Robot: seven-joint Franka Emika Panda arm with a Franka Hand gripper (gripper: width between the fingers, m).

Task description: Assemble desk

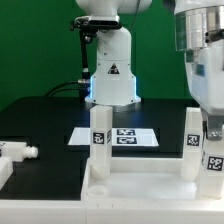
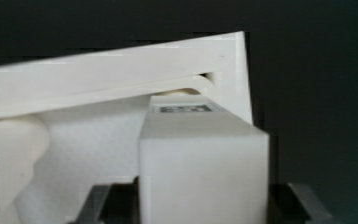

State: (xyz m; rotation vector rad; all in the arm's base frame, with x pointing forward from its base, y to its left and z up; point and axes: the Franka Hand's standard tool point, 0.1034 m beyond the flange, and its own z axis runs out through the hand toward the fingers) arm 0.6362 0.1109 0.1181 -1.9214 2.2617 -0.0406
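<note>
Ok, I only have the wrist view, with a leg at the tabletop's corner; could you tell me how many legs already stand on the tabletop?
Observer: Two: one leg at the exterior view's left of the tabletop, and another leg at its right, beside the held leg.
Operator: Thank you. Is any leg lying loose?
Observer: Yes, a loose leg lies on the black table, at the exterior view's left.
Operator: And where is the marker board?
Observer: The marker board lies flat behind the tabletop.
</note>
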